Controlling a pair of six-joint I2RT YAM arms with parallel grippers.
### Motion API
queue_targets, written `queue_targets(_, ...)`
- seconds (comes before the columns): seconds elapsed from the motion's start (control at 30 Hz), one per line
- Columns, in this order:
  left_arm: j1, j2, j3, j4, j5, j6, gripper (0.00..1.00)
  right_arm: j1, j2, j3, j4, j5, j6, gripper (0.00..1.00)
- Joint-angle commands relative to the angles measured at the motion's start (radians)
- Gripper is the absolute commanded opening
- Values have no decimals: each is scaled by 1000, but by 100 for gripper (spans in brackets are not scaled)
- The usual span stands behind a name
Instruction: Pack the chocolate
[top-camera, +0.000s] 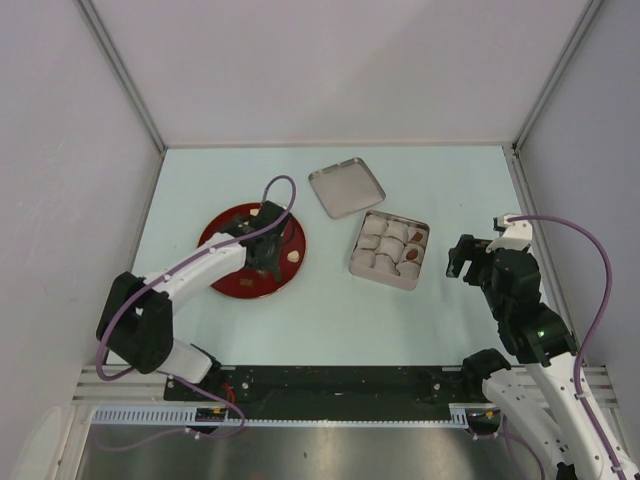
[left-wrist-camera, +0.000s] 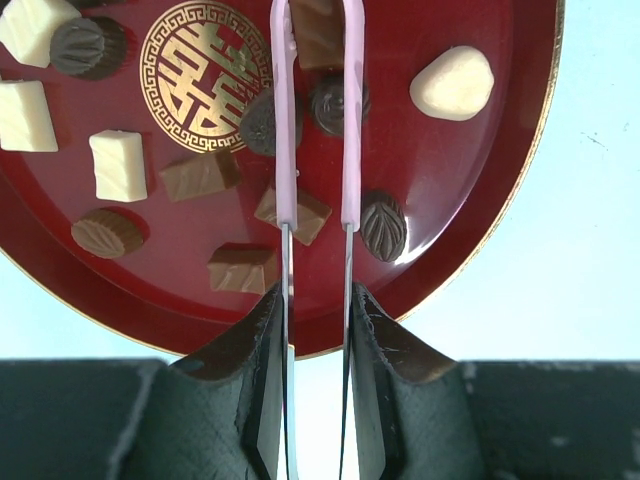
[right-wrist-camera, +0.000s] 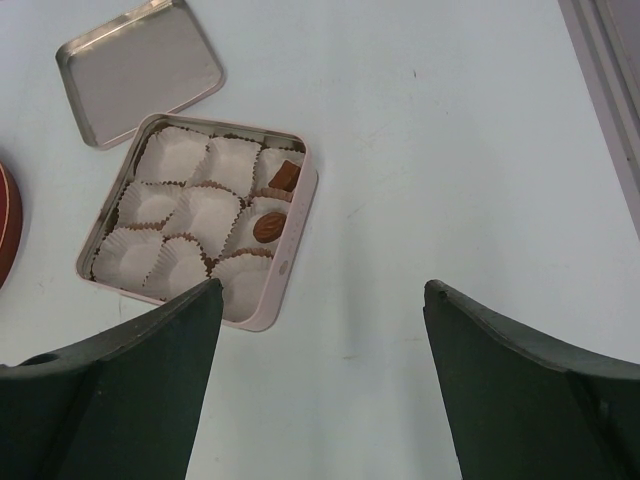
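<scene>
Several chocolate pieces, dark brown and cream-white, lie on the red plate (left-wrist-camera: 450, 170), among them a white oval (left-wrist-camera: 452, 83) and a ribbed dark one (left-wrist-camera: 384, 225). My left gripper (left-wrist-camera: 315, 300) hangs over the plate (top-camera: 222, 283) and is shut on pink-tipped metal tongs (left-wrist-camera: 284, 150). The tong arms straddle a dark round piece (left-wrist-camera: 330, 100) and a brown piece (left-wrist-camera: 318, 35); their tips run out of the frame. The square tin (right-wrist-camera: 295, 240) holds white paper cups, two with brown chocolates (right-wrist-camera: 284, 176) (right-wrist-camera: 268, 227). My right gripper (right-wrist-camera: 320, 300) is open over bare table, right of the tin (top-camera: 424, 252).
The tin's lid (top-camera: 346, 187) lies upside down behind the tin, between it and the plate. Grey walls close in the table on three sides. The right arm's base and cable stand at the near right.
</scene>
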Motion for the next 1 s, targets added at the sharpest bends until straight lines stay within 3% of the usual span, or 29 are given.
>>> queue_targets(0.0, -7, 0, -1, 8, 0, -37, 27, 4, -2, 2, 37, -3, -4, 86)
queue_targets(0.3, -7, 41, 36, 1, -20, -32, 36, 4, 0, 2, 37, -4, -4, 86)
queue_targets(0.53, -5, 57, 59, -7, -23, -26, 37, 6, 0, 2, 37, -5, -6, 86)
queue_targets(0.97, -7, 5, 116, -64, -46, -11, 12, 6, -3, 2, 36, -4, -6, 86)
